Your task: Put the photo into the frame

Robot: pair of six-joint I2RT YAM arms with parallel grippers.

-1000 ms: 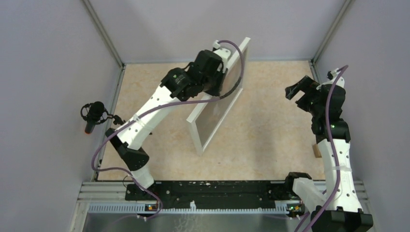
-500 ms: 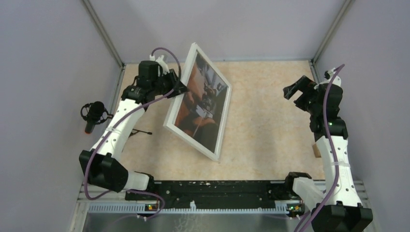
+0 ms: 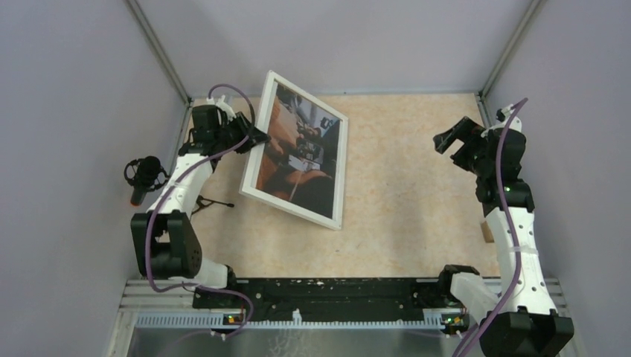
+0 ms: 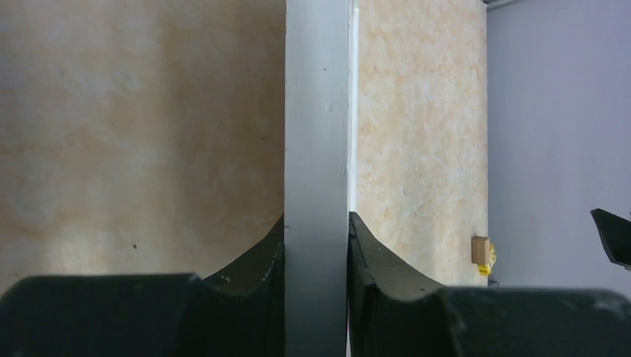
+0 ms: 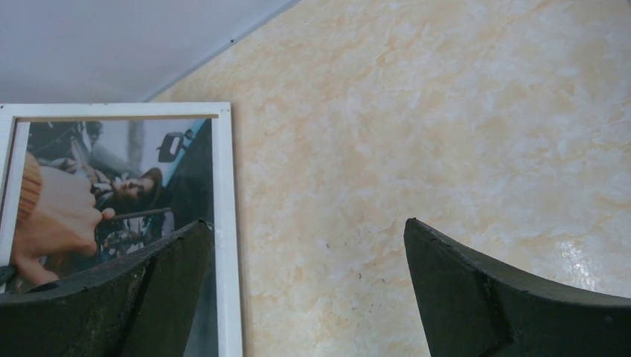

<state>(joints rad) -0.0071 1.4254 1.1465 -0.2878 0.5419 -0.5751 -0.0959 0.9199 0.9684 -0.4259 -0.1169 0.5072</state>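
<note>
Toward the far left corner of the table [image 3: 417, 216], the left gripper [image 3: 257, 137] pinches the frame [image 3: 290, 208] by its left strip. It holds the frame tilted, picture side up, probably to lay it down flat. The photo [image 3: 298, 152] already sits inside the frame. Whether the frame's near edge touches the table I cannot tell. By the far right edge, the right gripper [image 3: 455, 141] hovers spread and empty, likely parked out of the way. Count: one frame, one photo, two grippers, one small block [image 3: 487, 232].

Soft, even light; faint shadows
</note>
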